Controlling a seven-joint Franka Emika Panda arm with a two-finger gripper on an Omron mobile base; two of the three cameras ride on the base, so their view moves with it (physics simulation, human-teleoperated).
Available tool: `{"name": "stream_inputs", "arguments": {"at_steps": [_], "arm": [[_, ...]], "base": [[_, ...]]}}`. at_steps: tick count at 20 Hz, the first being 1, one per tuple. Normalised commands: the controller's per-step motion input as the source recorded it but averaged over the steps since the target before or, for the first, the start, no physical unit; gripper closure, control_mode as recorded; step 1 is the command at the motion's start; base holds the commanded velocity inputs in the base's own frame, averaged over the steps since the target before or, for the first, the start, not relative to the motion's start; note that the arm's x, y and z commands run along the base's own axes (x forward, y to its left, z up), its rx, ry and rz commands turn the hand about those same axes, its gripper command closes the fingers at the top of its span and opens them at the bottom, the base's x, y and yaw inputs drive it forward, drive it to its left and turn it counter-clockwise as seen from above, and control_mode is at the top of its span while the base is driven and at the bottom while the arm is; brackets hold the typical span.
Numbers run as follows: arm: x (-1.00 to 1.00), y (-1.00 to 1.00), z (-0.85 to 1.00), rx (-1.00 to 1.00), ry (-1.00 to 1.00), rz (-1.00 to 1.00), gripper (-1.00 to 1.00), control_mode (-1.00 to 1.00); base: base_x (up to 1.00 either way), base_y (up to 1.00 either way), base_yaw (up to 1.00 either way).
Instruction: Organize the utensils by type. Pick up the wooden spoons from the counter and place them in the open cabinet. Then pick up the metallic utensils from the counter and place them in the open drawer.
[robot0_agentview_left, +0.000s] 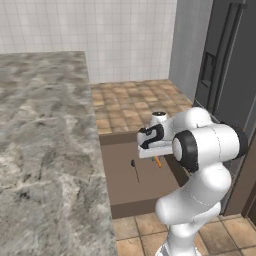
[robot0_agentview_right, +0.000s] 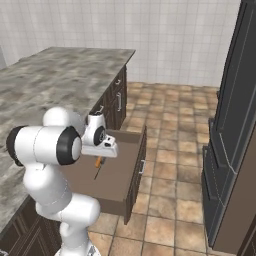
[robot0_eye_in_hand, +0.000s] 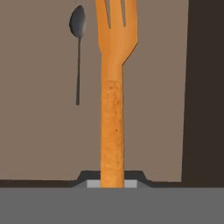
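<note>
1. One orange fork (robot0_eye_in_hand: 114, 87) is hanging over the open drawer (robot0_agentview_left: 125, 197), its handle pinched in the gripper (robot0_eye_in_hand: 112, 181), tines pointing away along the hand's line.
2. Beside the fork, the dark spoon (robot0_eye_in_hand: 78, 48) is lying flat on the drawer bottom, parallel to it.
3. Releasing here is looking sufficient; the gripper (robot0_agentview_left: 156, 156) is hovering inside the drawer's walls.

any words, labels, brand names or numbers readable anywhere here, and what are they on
None: no readable text shows in any view.
The slim orange fork, the thin dark spoon, the wide dark brown drawer, the grey-brown marbled counter and the tall dark fridge all carry no print.
</note>
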Motion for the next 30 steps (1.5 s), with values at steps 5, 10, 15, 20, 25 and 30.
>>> {"name": "stream_inputs", "arguments": {"at_steps": [5,10,15,20,25,30], "arm": [[0.46,0.04,-0.58,0.0,0.0,0.0,1.0,-1.0],[0.22,0.06,-0.55,0.0,0.0,0.0,1.0,-1.0],[0.18,0.01,-0.43,0.0,0.0,0.0,1.0,-1.0],[0.19,0.0,-0.45,0.0,-0.01,0.0,1.0,-1.0],[0.16,0.0,-0.43,0.0,0.0,0.0,1.0,-1.0],[0.19,0.0,-0.35,0.0,0.0,0.0,1.0,-1.0]], "base": [[0.0,0.0,0.0],[0.0,0.0,0.0],[0.0,0.0,0.0],[0.0,0.0,0.0],[0.0,0.0,0.0],[0.0,0.0,0.0]]}}
